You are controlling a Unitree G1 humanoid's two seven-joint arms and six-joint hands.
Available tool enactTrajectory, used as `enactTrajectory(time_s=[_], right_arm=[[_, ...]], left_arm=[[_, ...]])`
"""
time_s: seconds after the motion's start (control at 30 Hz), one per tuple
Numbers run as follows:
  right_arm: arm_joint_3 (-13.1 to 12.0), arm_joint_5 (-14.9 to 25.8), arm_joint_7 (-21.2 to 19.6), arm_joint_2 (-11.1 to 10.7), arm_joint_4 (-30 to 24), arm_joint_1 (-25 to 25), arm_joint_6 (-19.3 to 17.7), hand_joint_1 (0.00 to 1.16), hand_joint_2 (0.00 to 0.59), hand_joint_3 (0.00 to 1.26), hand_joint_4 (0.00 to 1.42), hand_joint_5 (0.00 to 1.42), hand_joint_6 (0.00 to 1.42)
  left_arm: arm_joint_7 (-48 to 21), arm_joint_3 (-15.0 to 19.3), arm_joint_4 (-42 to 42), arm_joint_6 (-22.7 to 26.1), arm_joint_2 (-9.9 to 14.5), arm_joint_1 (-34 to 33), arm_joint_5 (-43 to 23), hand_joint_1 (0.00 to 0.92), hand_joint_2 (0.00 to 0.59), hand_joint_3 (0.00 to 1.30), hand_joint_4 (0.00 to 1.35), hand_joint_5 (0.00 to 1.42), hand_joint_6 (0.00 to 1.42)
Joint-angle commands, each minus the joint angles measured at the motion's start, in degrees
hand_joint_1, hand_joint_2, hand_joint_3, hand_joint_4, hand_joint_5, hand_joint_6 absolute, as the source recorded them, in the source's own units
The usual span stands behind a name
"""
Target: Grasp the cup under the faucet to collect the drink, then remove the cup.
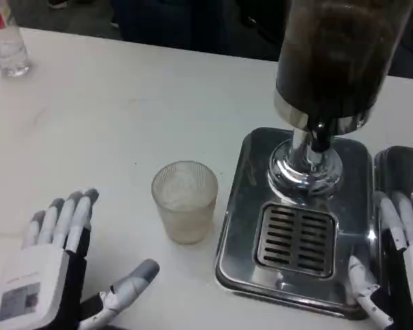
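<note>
You see the cup (184, 201) standing upright on the white surface (124, 117), just beside the left edge of the steel tray (237, 227) and not on it. It is a ribbed, translucent cup, and you cannot tell if anything is in it. From the cup, the drain grate (296, 238) lies at about 3 o'clock and the faucet (319, 137) at about 2 o'clock, under the dark dispenser (337, 55). The cup is clear of the faucet.

Your left hand (51, 275) sits at about 7 o'clock from the cup, well apart from it. Its fingers (72, 216) are spread wide and point up the surface, with the thumb out toward the tray; it holds nothing.

Your right hand (399, 268) is at the frame's right edge, at about 4 o'clock from the cup, over the tray's right side. Its fingers (392, 220) are apart and hold nothing.

A clear bottle (5, 41) stands at the far left corner, at about 10 o'clock from the cup. A second tray's edge (399, 165) shows beside the first, at its 3 o'clock.
</note>
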Motion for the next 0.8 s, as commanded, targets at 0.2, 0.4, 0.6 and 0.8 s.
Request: enactTrajectory(time_s=[0.2, 0.4, 0.6, 0.8], right_arm=[[1.4, -0.8, -0.4, 0.6, 0.8, -2.5, 0.6, 0.17, 0.548, 0.07, 0.01, 0.0, 0.01], [1.3, -1.5, -1.2, 1.5, -0.4, -0.9, 1.6, 0.17, 0.549, 0.07, 0.01, 0.0, 0.03], [0.5, -2.0, -1.1, 1.6, -2.6, 1.0, 2.6, 0.17, 0.549, 0.07, 0.01, 0.0, 0.03], [0.0, -2.4, -1.3, 1.9, -3.8, 1.8, 3.4, 0.17, 0.549, 0.07, 0.02, 0.0, 0.03]], left_arm=[[1.9, 4.8, 3.0, -5.8, 1.3, -4.5, -5.1, 0.0, 0.057, 0.0, 0.0, 0.0, 0.0], [1.0, 4.8, 17.0, -14.5, 1.9, -13.9, -11.3, 0.0, 0.027, 0.0, 0.0, 0.0, 0.0], [2.6, 2.5, 32.0, -23.6, 1.8, -23.0, -13.1, 0.0, 0.01, 0.0, 0.0, 0.0, 0.0], [2.5, -0.8, 45.3, -29.8, 1.2, -31.2, -13.0, 0.0, 0.0, 0.0, 0.0, 0.0, 0.0]])
